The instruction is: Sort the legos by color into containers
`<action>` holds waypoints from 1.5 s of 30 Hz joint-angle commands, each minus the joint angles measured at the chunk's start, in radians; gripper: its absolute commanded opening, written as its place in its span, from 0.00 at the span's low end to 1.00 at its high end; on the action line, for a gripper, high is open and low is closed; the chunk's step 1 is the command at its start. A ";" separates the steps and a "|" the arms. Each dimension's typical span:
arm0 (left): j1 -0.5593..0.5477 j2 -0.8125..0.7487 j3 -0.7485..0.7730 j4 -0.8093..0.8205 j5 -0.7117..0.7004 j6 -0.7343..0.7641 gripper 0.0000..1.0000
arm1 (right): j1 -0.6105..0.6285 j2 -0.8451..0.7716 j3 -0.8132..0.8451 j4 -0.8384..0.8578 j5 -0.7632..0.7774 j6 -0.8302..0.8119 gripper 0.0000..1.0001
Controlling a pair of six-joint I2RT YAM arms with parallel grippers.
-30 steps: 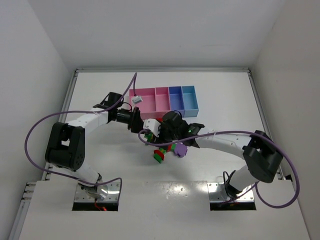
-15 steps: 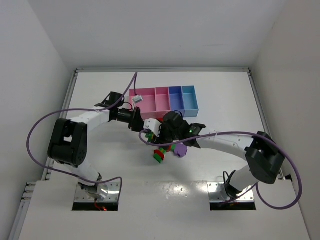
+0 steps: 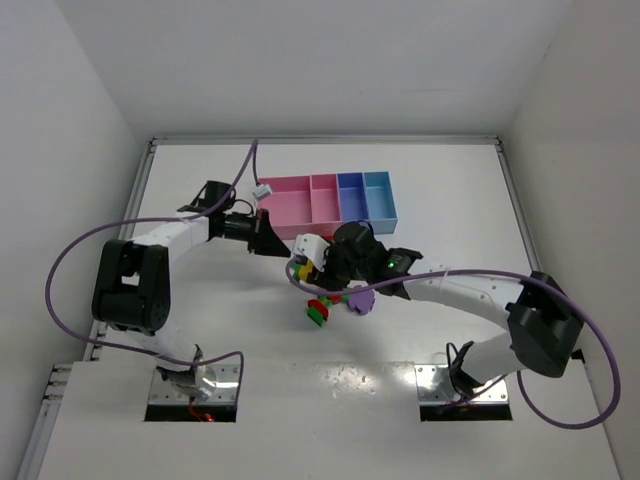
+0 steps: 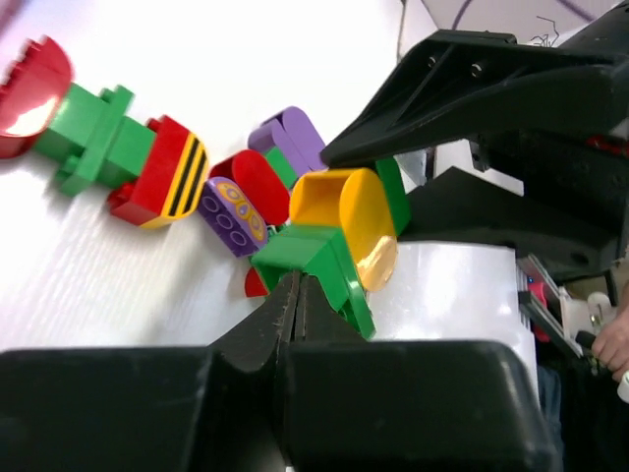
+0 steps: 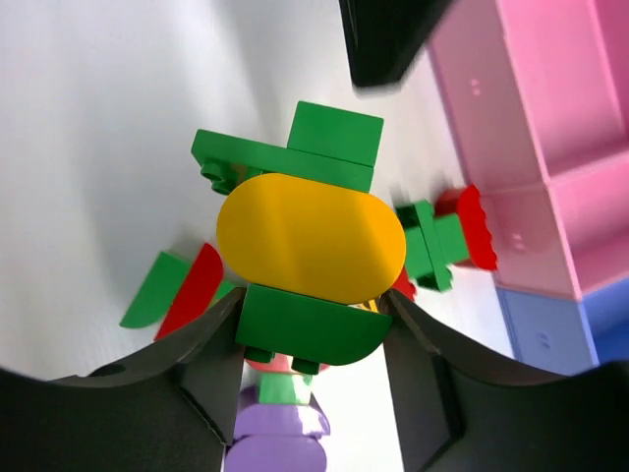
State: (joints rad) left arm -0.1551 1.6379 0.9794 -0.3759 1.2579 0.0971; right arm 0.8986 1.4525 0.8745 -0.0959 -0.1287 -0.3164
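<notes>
The right gripper (image 5: 307, 329) is clamped on the lower green brick of a green-yellow-green clump (image 5: 310, 236), held just in front of the row of bins (image 3: 300, 205) near its wide pink end. The left gripper (image 4: 295, 295) is pinched together with nothing between its fingers, close to the clump's opposite green piece. The step in hand looks like pulling this clump apart, so next the left gripper likely needs to open and take that green piece, freeing the yellow one; other bricks (image 3: 320, 308) lie loose further out from the bins.
</notes>
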 commanded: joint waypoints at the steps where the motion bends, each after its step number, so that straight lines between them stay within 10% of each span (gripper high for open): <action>1: 0.040 -0.073 0.030 -0.006 0.046 0.023 0.03 | -0.010 -0.060 -0.026 0.065 0.051 -0.007 0.00; 7: 0.049 -0.082 -0.008 -0.006 0.073 0.032 0.04 | -0.020 -0.069 -0.048 0.074 0.060 -0.016 0.00; 11: 0.029 -0.082 -0.031 -0.024 0.097 0.032 0.85 | -0.020 -0.069 -0.026 0.074 0.038 -0.016 0.00; 14: 0.029 -0.070 -0.031 -0.024 0.087 0.023 1.00 | -0.020 -0.060 -0.005 0.064 0.014 -0.016 0.00; 33: 0.020 0.042 0.016 -0.044 0.166 0.033 0.87 | -0.001 -0.012 0.084 0.005 -0.063 0.014 0.00; 45: 0.020 0.111 0.045 -0.164 0.287 0.139 0.47 | 0.008 0.006 0.103 0.024 -0.054 0.014 0.00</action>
State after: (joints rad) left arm -0.1295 1.7435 0.9997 -0.5095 1.4311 0.1818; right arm 0.8993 1.4452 0.9192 -0.1181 -0.1719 -0.3138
